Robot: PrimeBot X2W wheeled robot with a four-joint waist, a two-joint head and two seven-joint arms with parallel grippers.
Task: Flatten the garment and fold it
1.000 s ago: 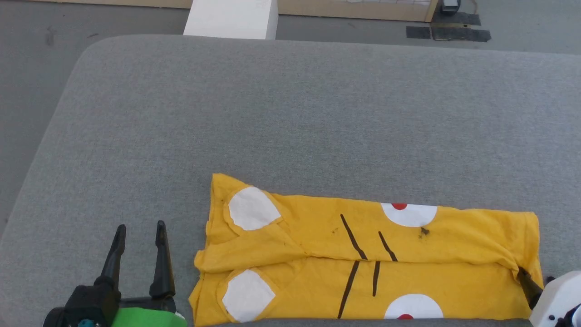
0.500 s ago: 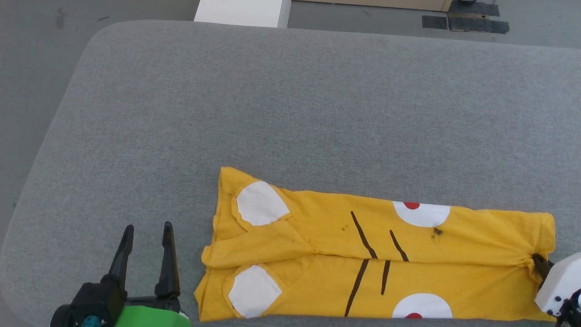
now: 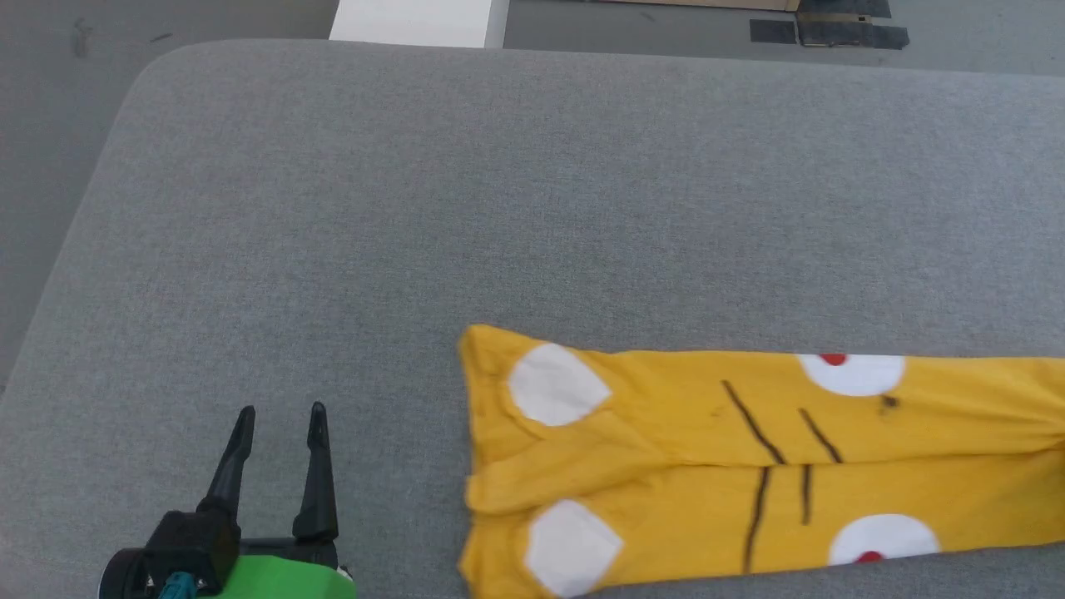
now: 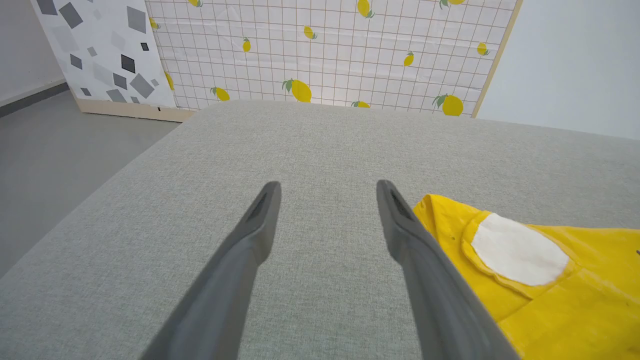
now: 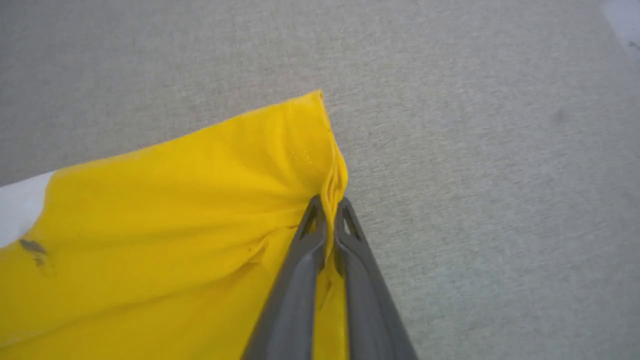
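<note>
The mustard-yellow T-shirt (image 3: 707,466) lies folded into a long band on the grey padded table (image 3: 499,208), running off the right edge of the head view, with white patches, red dots and black whisker lines on top. My left gripper (image 3: 279,412) stands open over bare table, left of the shirt's end; in the left wrist view the gripper (image 4: 327,187) is empty and the shirt (image 4: 550,290) lies just right of its right finger. In the right wrist view my right gripper (image 5: 327,202) is shut on a bunched edge of the shirt (image 5: 175,210).
A white box (image 3: 412,21) stands on the floor beyond the table's far edge, with dark mats (image 3: 832,32) further right. Lemon-print and grey-patterned panels (image 4: 325,50) stand behind the table in the left wrist view. The table's left edge curves down to grey floor (image 3: 33,166).
My right gripper has pulled the shirt, so it sits further right in the head view and its right end has left the picture along with the right gripper. The band looks drawn out longer and straighter.
</note>
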